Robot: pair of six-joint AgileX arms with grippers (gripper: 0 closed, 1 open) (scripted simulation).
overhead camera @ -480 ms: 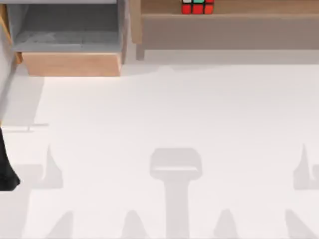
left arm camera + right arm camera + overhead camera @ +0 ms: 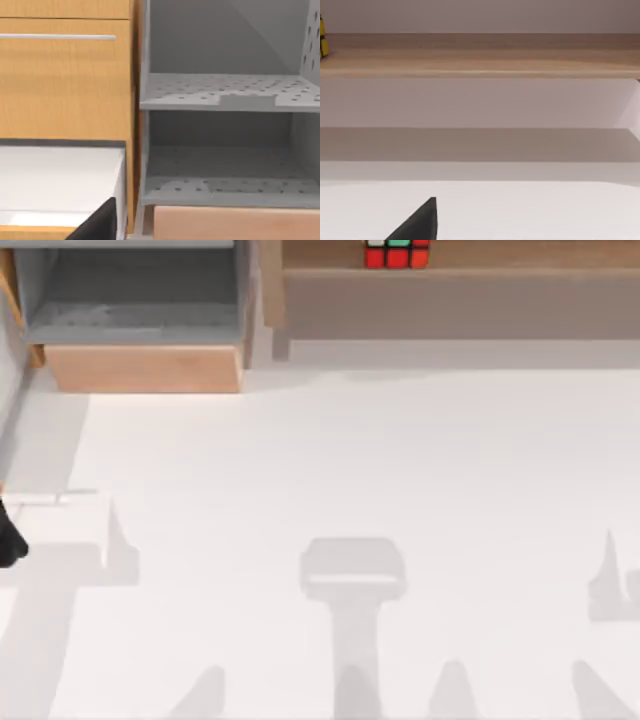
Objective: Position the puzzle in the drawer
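Top view: puzzle (image 2: 397,253) sitting on the long brown shelf (image 2: 450,285) at the worktop's (image 2: 350,460) far edge, well apart from the drawer (image 2: 140,330) standing open at the left edge; left arm (image 2: 8,540) at the left edge, gripper state impossible to tell. Left wrist view: facing a grey rack's shelves (image 2: 225,92) and tan panel, with the open drawer at the lower left. Right wrist view: facing the shelf with the puzzle's yellow face at its end, so best approached squarely and grasped across opposite faces.
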